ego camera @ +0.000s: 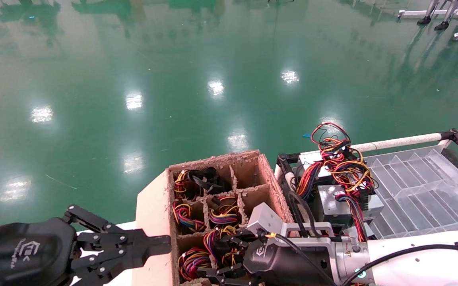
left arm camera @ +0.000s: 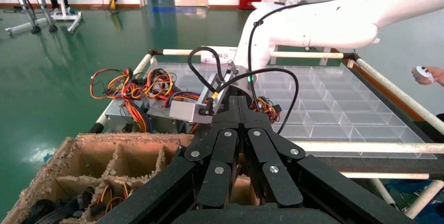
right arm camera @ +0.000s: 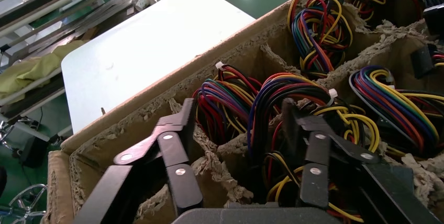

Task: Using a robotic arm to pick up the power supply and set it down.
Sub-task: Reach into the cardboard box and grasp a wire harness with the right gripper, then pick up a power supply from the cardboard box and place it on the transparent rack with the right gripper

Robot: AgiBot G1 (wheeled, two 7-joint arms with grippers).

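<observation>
A brown carton [ego camera: 213,161] with several cells holds power supplies standing on end. Only their wire bundles show; the metal bodies are hidden. My right gripper [ego camera: 215,257] hangs open over the near cells. In the right wrist view its fingers [right arm camera: 180,130] straddle a torn divider and one power supply's bundle [right arm camera: 277,90] of black, purple, red and yellow wires, without touching it. That bundle [ego camera: 210,238] lies in the carton's near middle cell. My left gripper [ego camera: 161,242] is shut on nothing, just outside the carton's left wall, and its tip [left arm camera: 239,101] points towards the right arm.
A cart with a clear divided tray [ego camera: 420,186] stands right of the carton. Two silver-grey power supplies [ego camera: 332,200] [ego camera: 312,161] with tangled wires lie on its far-left part. A white tabletop [right arm camera: 146,46] carries the carton. A person's hand [left arm camera: 426,73] shows at the far side.
</observation>
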